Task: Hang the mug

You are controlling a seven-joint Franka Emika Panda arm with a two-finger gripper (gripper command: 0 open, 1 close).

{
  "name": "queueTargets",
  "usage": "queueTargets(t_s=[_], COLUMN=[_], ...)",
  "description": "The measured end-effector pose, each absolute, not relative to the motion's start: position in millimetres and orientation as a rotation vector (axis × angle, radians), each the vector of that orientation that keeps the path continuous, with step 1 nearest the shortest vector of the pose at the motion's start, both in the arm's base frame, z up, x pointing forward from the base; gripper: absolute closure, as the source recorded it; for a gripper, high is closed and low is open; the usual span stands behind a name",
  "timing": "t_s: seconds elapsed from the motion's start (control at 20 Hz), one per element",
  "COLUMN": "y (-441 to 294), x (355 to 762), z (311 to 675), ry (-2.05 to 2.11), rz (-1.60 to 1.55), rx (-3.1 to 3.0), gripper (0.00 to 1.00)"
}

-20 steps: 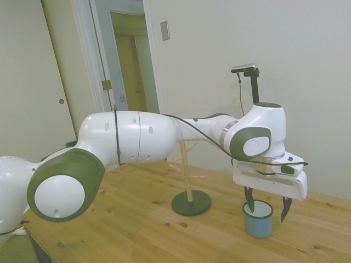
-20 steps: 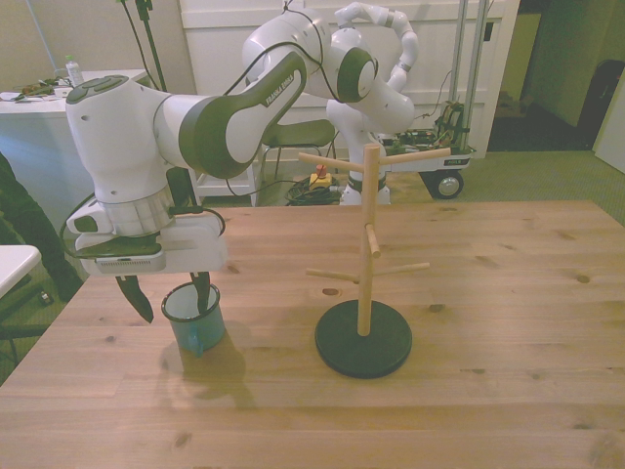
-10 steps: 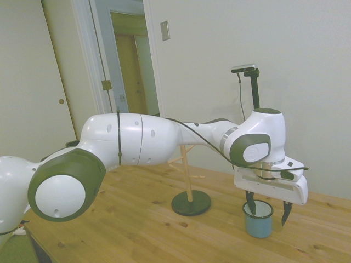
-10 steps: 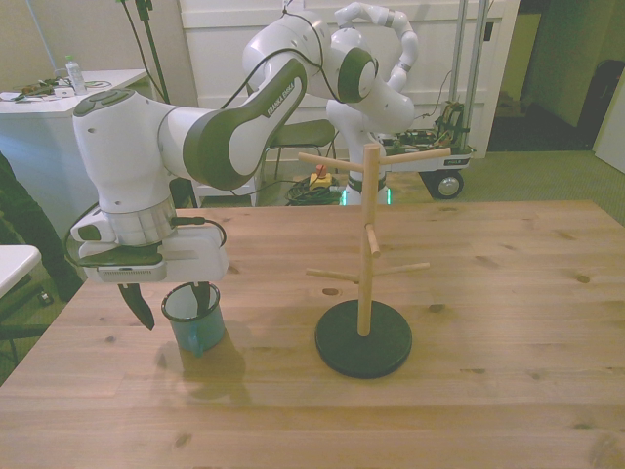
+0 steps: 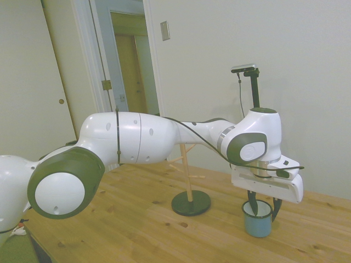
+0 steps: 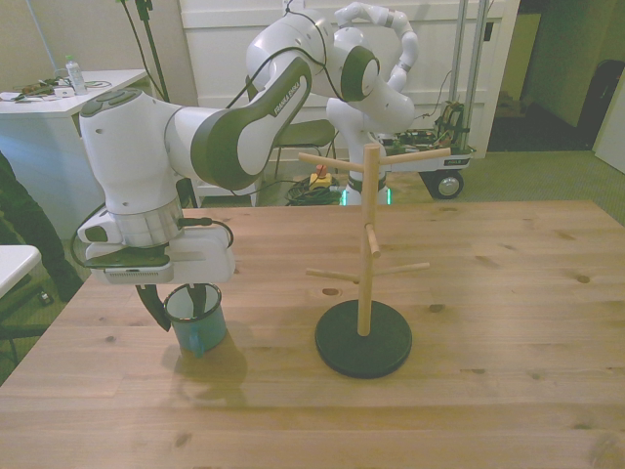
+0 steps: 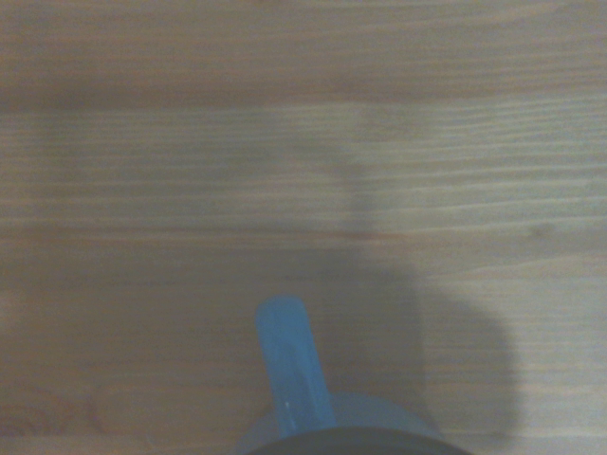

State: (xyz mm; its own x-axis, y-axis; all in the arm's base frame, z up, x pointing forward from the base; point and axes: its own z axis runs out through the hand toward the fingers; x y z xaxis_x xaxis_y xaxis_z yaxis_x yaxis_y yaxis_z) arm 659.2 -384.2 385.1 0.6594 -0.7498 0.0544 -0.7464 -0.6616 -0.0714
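The light-blue enamel mug (image 5: 258, 224) stands upright on the table at the front view's left (image 6: 198, 330), its handle toward the camera there. My gripper (image 5: 264, 207) hangs straight down over it (image 6: 178, 303). One dark finger is inside the mug and the other is just outside its wall. The fingers are partly closed, with a gap still between them. The wrist view shows the blue handle and a bit of the dark rim (image 7: 289, 365) over wood. The wooden mug rack (image 6: 366, 244) on its black round base (image 6: 362, 344) stands to the front view's right of the mug, pegs bare.
A second white robot arm (image 6: 361, 68) and a chair stand behind the table's far edge. A white side table (image 6: 39, 93) with small items is at the front view's far left. The rack's lower pegs (image 6: 391, 271) point sideways at about the height of my gripper's body.
My gripper has sunk slightly and its fingers have drawn closer together around the mug's wall. The mug has barely shifted.
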Motion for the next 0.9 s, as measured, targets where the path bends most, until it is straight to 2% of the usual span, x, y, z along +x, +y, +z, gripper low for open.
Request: queueTargets(t_s=[0.25, 0.9], y=[-385.3, -383.2], x=[656.0, 638.3], z=[379.9, 393.9], ry=[1.281, 1.273], rz=[-0.117, -0.140], rx=[-2.819, -2.817], gripper=[1.00, 1.00])
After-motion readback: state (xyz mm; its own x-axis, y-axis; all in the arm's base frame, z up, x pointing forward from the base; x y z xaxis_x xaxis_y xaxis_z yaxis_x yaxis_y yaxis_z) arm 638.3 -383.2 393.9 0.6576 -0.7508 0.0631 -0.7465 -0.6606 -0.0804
